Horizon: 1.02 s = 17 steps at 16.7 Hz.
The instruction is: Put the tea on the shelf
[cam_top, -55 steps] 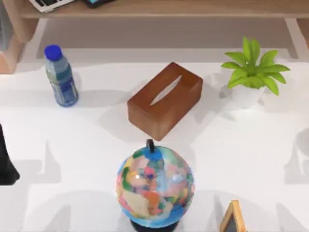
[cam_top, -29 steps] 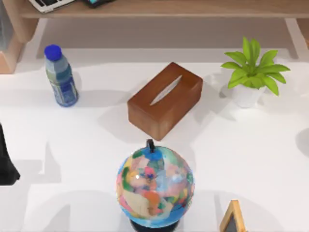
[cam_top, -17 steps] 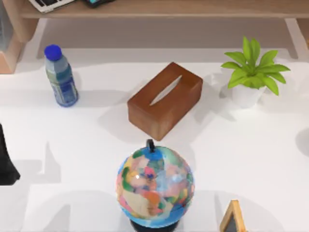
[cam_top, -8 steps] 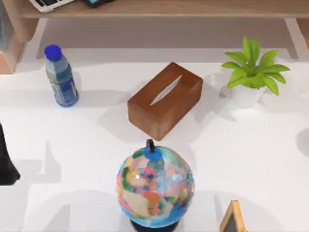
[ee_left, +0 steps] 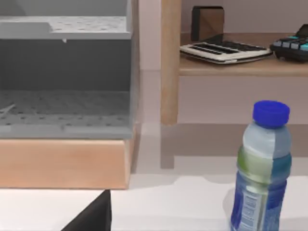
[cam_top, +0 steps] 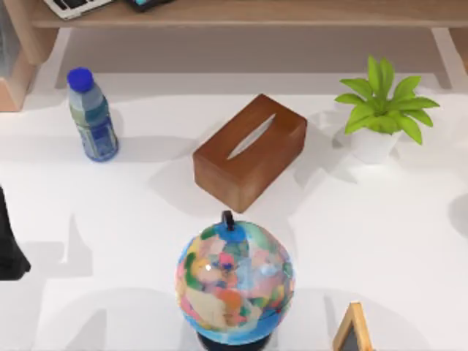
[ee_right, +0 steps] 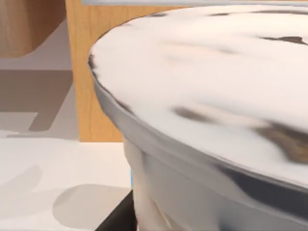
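Observation:
The tea (ee_right: 202,120), a rounded container with a pale, dark-mottled surface, looms very close in the right wrist view and hangs above the white table, casting a round shadow below. A dark finger (ee_right: 115,216) of my right gripper touches its lower side. The shelf (cam_top: 292,11) is the long light-brown board across the back of the top view; a separate wooden block (ee_right: 91,72) stands just behind the tea. My left arm (cam_top: 9,248) is parked at the table's left edge, with a dark finger (ee_left: 91,216) low in the left wrist view.
A blue-capped bottle (cam_top: 91,117) stands back left, a brown tissue box (cam_top: 248,150) in the middle, a potted plant (cam_top: 380,110) back right, a globe (cam_top: 234,278) at the front. A keyboard (cam_top: 73,6) lies on the shelf's left end. A grey perforated rack (ee_left: 62,72) stands beside the shelf.
The shadow at the table's right edge has shrunk since the earliest frame. Nothing else in the top view has moved.

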Available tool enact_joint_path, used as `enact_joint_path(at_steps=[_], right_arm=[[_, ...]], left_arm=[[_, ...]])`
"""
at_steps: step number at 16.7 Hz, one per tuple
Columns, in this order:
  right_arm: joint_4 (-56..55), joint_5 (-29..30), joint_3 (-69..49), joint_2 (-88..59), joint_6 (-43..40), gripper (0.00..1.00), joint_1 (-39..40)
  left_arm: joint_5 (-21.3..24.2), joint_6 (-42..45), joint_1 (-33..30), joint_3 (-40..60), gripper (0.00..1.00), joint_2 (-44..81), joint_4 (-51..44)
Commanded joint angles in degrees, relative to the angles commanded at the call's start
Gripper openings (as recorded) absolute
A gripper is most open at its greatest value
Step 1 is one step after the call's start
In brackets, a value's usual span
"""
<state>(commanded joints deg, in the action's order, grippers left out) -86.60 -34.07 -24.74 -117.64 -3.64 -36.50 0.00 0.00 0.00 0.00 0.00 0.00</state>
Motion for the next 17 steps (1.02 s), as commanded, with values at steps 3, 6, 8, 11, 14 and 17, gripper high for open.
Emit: enact_joint_path(at_steps=[3,6,8,11,14,17], right_arm=[[0.00,0.00,0.00,0.00,0.00,0.32,0.00],[0.00,0.00,0.00,0.00,0.00,0.10,0.00],[0.00,0.00,0.00,0.00,0.00,0.00,0.00],[0.00,0.00,0.00,0.00,0.00,0.00,0.00],[0.00,0.00,0.00,0.00,0.00,0.00,0.00],[0.17,0.01,0.02,0.29,0.06,0.00,-0.11]], left_arm=[[0.00,0.00,0.00,0.00,1.00,0.00,0.00],[0.00,0.00,0.00,0.00,1.00,0.00,0.00],[0.00,0.00,0.00,0.00,1.00,0.00,0.00],[0.00,0.00,0.00,0.00,1.00,0.00,0.00],[0.00,0.00,0.00,0.00,1.00,0.00,0.00],[0.00,0.00,0.00,0.00,1.00,0.00,0.00]])
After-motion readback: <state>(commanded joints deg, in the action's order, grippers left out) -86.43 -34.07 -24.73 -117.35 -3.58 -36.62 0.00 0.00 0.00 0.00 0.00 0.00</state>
